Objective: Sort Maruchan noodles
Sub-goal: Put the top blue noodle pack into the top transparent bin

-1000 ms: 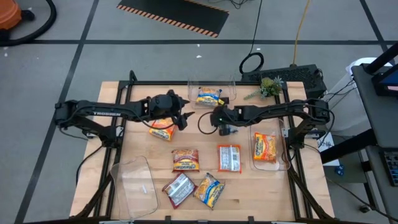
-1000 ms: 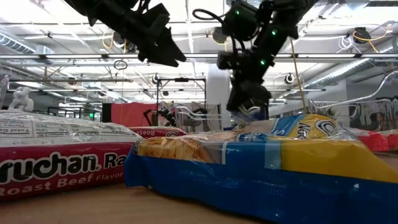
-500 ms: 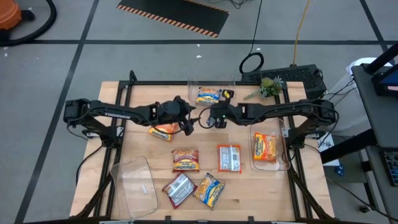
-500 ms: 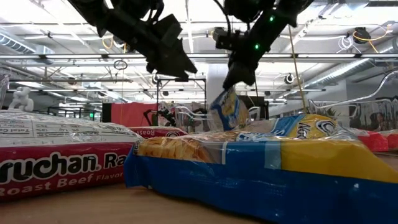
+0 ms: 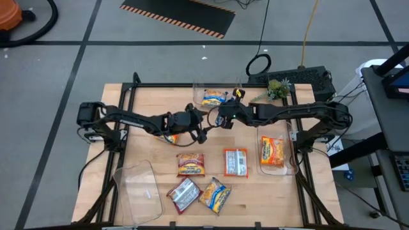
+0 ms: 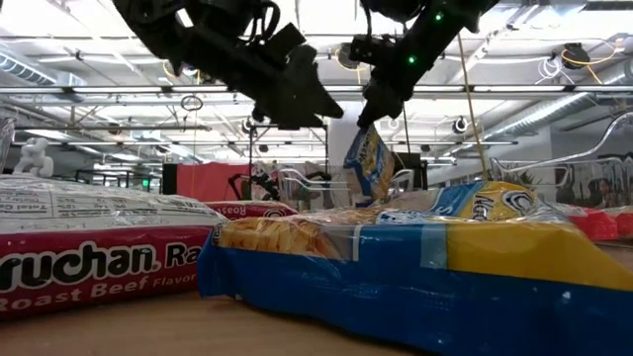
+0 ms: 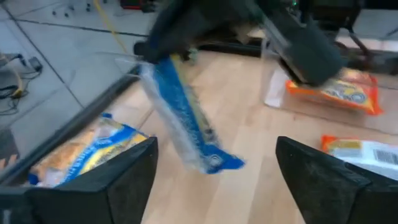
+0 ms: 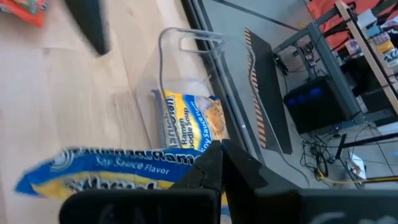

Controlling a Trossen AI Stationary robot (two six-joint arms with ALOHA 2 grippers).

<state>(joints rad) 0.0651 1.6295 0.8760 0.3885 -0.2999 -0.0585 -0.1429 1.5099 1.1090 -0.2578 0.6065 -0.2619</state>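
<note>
Since the earlier frames, the blue-and-yellow packet (image 6: 371, 163) has been lifted off the table by the right gripper (image 5: 222, 119) and carried toward the far clear bin (image 5: 217, 85), while the left gripper (image 5: 203, 132) has been brought in closer to it. The right gripper's jaws are clamped on the packet's upper edge, and the packet is seen hanging below them, clear of the wood, in the low view. In the right wrist view the packet (image 8: 118, 171) is stretched across the fingers (image 8: 208, 171), with the bin (image 8: 180, 43) beyond. A second blue-and-yellow packet (image 5: 214, 98) is held in that bin. The left gripper's fingers (image 7: 124, 177) are spread wide apart with nothing between them, and the hanging packet (image 7: 186, 127) is framed between them in the left wrist view. Just beside the left arm an orange packet (image 5: 167, 137) is partly covered by it. Nearer the front of the table (image 5: 147, 96), four more packets are laid out: an orange packet (image 5: 190, 165), a silver-and-red packet (image 5: 235, 161), a brown-silver packet (image 5: 184, 194) and a blue-and-yellow packet (image 5: 215, 195). Another orange packet (image 5: 271, 151) is held in the right-hand bin (image 5: 289, 169), and a bin (image 5: 137, 190) is seen at the front left.
</note>
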